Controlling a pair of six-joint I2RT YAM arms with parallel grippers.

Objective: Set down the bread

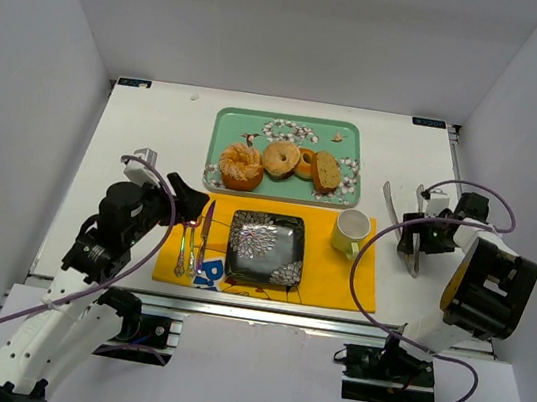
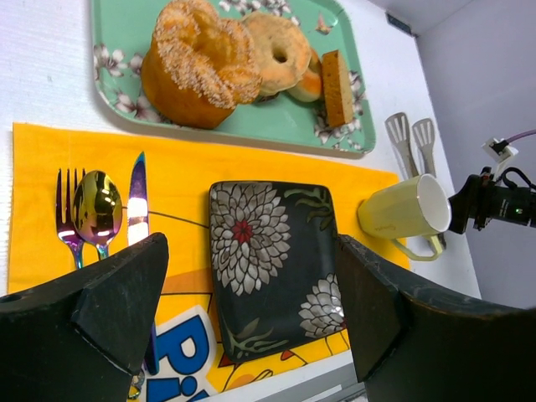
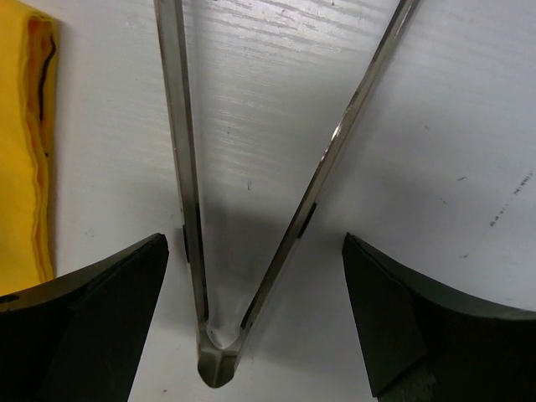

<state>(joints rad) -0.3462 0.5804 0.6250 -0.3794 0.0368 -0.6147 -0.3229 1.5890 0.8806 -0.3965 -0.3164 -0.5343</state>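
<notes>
Several breads lie on a green tray (image 1: 228, 119): a sugared twist (image 1: 240, 167), a bagel (image 1: 280, 158), a small doughnut (image 1: 306, 162) and a bread slice (image 1: 327, 172). They also show in the left wrist view, with the twist (image 2: 197, 67) and the slice (image 2: 337, 84). A black floral plate (image 1: 266, 247) sits empty on a yellow placemat (image 1: 333, 276). My left gripper (image 1: 192, 206) is open and empty above the mat's left part, with the plate (image 2: 268, 251) between its fingers in its view. My right gripper (image 3: 255, 318) is open, straddling the hinge end of metal tongs (image 3: 188, 209) on the table.
A fork (image 2: 65, 218), spoon (image 2: 96, 209) and knife (image 2: 136, 205) lie on the mat's left. A pale yellow cup (image 1: 349, 232) stands at the mat's right edge, just left of the tongs (image 1: 392, 201). White walls close in three sides.
</notes>
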